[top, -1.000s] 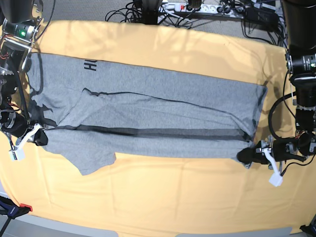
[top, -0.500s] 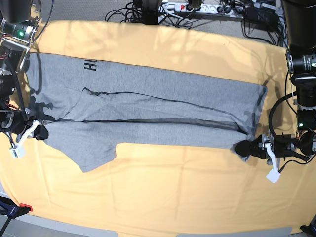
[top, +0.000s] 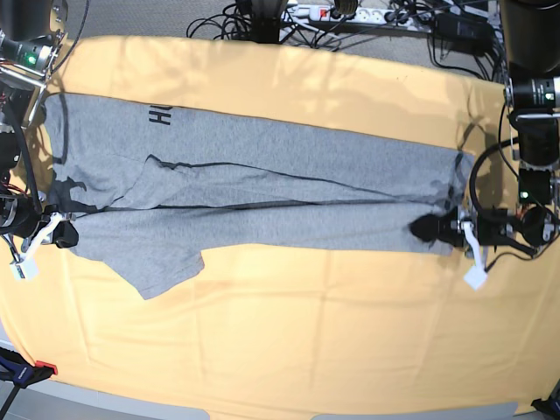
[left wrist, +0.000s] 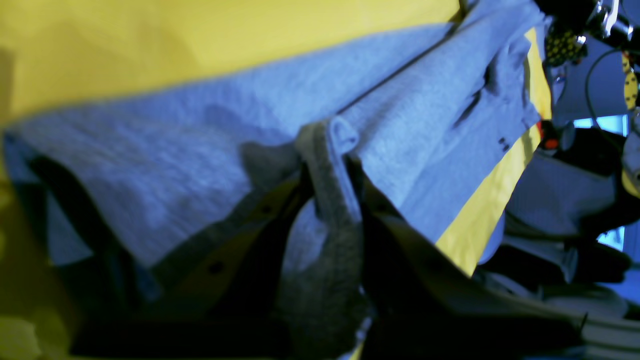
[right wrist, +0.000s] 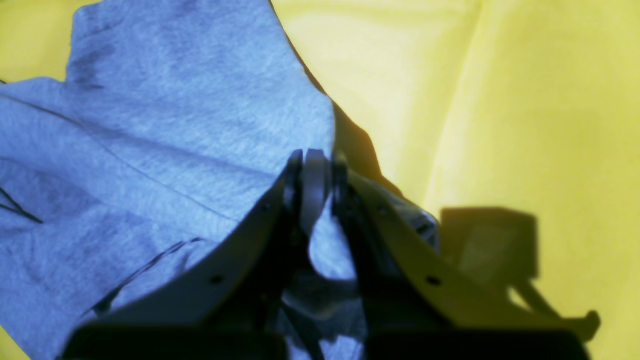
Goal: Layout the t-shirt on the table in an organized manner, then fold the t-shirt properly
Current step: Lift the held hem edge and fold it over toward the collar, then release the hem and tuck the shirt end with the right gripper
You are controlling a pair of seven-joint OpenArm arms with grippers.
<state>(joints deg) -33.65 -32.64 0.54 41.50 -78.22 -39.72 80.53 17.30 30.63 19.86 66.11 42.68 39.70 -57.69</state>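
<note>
The grey t-shirt [top: 262, 188] lies stretched across the table [top: 289, 332], folded lengthwise with a dark crease line through its middle; black lettering shows at its far left. My left gripper [top: 430, 229] is shut on the shirt's right end, and the left wrist view shows a bunch of grey cloth [left wrist: 325, 165] pinched between its jaws. My right gripper [top: 66, 236] is shut on the shirt's left edge; in the right wrist view a fold of cloth [right wrist: 315, 182] sits between its closed fingers. A sleeve [top: 162, 267] hangs toward the front.
Cables and a power strip [top: 341, 13] lie on the floor behind the table. Arm bases stand at the far left [top: 31, 57] and far right [top: 534, 96]. The yellow-orange cloth is bare in front of the shirt.
My left gripper carried the front layer of the shirt toward the back of the table. The gap between the layers has narrowed to a thin line.
</note>
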